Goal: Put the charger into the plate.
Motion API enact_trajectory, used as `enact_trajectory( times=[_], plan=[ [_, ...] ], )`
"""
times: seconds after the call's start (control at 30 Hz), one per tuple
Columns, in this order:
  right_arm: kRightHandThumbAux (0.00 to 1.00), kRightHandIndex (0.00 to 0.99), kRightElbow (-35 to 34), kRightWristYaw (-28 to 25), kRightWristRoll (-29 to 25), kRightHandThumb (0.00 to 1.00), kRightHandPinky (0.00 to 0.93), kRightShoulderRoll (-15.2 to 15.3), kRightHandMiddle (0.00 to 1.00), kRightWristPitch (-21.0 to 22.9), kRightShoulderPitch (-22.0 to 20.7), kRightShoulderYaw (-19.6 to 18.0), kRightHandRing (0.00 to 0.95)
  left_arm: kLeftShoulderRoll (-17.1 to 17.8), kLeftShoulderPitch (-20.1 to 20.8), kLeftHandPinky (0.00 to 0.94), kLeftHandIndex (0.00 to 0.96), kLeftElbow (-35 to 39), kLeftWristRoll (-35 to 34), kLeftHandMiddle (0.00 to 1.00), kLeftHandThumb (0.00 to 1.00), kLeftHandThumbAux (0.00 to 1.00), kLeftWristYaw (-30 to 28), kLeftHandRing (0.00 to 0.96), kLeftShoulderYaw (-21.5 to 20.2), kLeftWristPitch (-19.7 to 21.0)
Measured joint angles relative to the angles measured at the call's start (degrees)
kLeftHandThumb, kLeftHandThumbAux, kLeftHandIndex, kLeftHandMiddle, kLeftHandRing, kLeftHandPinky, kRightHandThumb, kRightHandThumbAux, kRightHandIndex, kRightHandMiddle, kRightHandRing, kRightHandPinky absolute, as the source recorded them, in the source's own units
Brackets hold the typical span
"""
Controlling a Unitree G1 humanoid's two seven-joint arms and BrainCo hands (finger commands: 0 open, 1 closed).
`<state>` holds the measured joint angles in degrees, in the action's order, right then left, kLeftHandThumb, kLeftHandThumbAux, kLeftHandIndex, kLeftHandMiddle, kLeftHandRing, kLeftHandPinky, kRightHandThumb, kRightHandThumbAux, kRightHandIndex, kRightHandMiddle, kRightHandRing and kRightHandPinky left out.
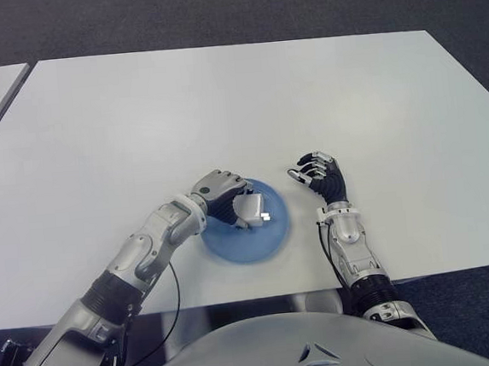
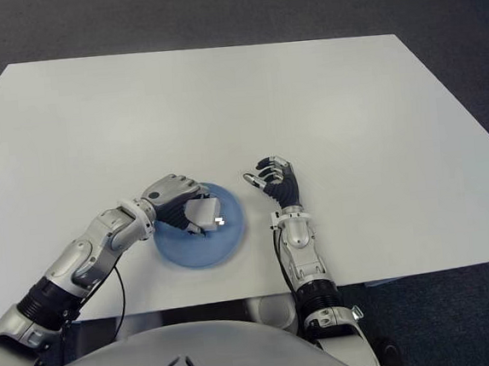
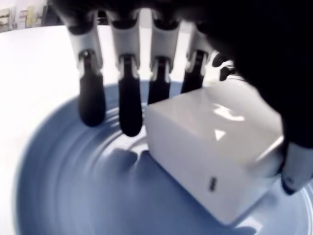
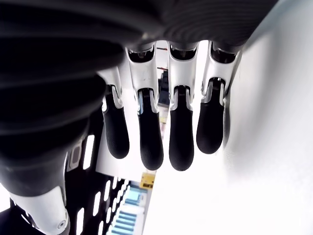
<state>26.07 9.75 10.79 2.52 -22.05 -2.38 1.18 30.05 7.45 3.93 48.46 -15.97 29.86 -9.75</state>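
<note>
We've got the left robot hand [image 1: 222, 198] gripping the charger [image 1: 251, 208] right over the plate [image 1: 266, 237]; next it just lets go. Right robot hand [image 1: 319, 175] sits beside the plate, loosely curled, empty.

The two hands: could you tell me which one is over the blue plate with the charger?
The left hand, holding the white charger over the plate; the right hand shows empty beside it.

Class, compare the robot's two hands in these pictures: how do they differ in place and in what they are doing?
The left hand is over the blue plate; the right hand shows right of the plate, above bare table. The left hand grips the white charger; the right hand holds nothing, fingers loosely curled. Both have dark fingers.
</note>
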Motion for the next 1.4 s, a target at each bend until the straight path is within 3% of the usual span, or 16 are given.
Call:
enact_trajectory(
  times=[0.1, 0.4, 0.67, 1.17, 1.4],
  plan=[
    [0.731, 0.424, 0.0, -0.1, 0.0, 0.704, 0.507, 0.0, 0.48, 0.0, 0.0, 0.0, 0.501, 0.1, 0.0, 0.215, 0.151, -0.2, 0.0, 0.233, 0.668, 0.566, 1.8, 0.206, -0.1, -1.8],
    [0.731, 0.423, 0.0, -0.1, 0.0, 0.705, 0.509, 0.0, 0.482, 0.0, 0.0, 0.0, 0.503, 0.2, 0.6, 0.098, 0.056, -4.4, 1.1, 0.114, 0.49, 0.696, 11.4, 0.097, -0.2, -9.3],
    [0.732, 0.423, 0.0, 0.0, 0.0, 0.703, 0.505, 0.0, 0.478, 0.0, 0.0, 0.0, 0.499, 0.2, 0.8, 0.02, 0.008, -6.7, 3.2, 0.029, 0.318, 0.741, 16.8, 0.024, -0.2, -11.3],
    [0.732, 0.423, -0.1, 0.0, -0.1, 0.704, 0.51, -0.1, 0.479, 0.0, 0.0, -0.1, 0.501, -1.2, 0.5, 0.0, 0.0, -6.6, 9.3, 0.0, 0.277, 0.595, 29.6, 0.0, -1.1, -10.6],
    [0.732, 0.422, -0.1, 0.0, -0.1, 0.702, 0.511, -0.1, 0.478, 0.0, 0.1, -0.1, 0.501, -1.8, 0.3, 0.0, 0.0, -6.6, 9.3, 0.0, 0.139, 0.547, 31.8, 0.0, -1.8, -10.8]
  ],
)
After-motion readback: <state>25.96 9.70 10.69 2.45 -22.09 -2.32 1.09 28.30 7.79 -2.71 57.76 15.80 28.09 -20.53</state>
